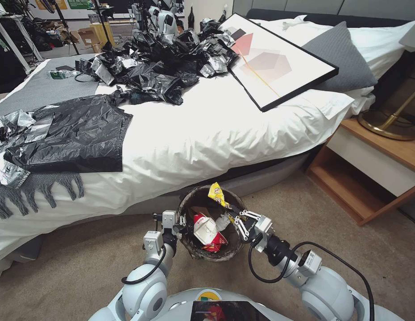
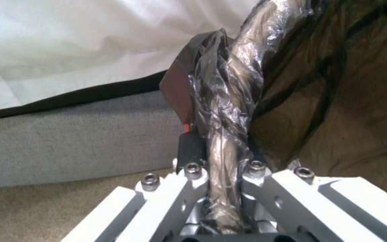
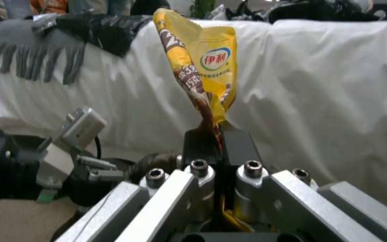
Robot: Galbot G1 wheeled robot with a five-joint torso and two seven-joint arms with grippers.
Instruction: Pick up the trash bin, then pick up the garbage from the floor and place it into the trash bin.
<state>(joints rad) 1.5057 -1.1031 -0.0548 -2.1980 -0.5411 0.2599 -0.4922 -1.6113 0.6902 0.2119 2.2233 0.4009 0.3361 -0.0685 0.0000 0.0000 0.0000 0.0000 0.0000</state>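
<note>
My right pincer (image 1: 232, 213), closed on a yellow foil snack wrapper (image 1: 217, 195), is above the round dark-lined trash bin (image 1: 195, 251); my left pincer (image 1: 183, 221) clamps its rim, whose twisted liner the left wrist view shows.

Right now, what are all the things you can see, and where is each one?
trash bin: one, dark-lined, above the carpet, clamped at its rim.
yellow snack wrapper: one, above the bin.
red-and-white paper cup: one, inside the bin.
black plastic bags: many, heaped on the bed.
framed picture: one, black frame, on the bed.
grey pillow: one, on the bed.
wooden nightstand: one, beside the bed.
left gripper: shut on the bin's rim.
right gripper: shut on the wrapper.
</note>
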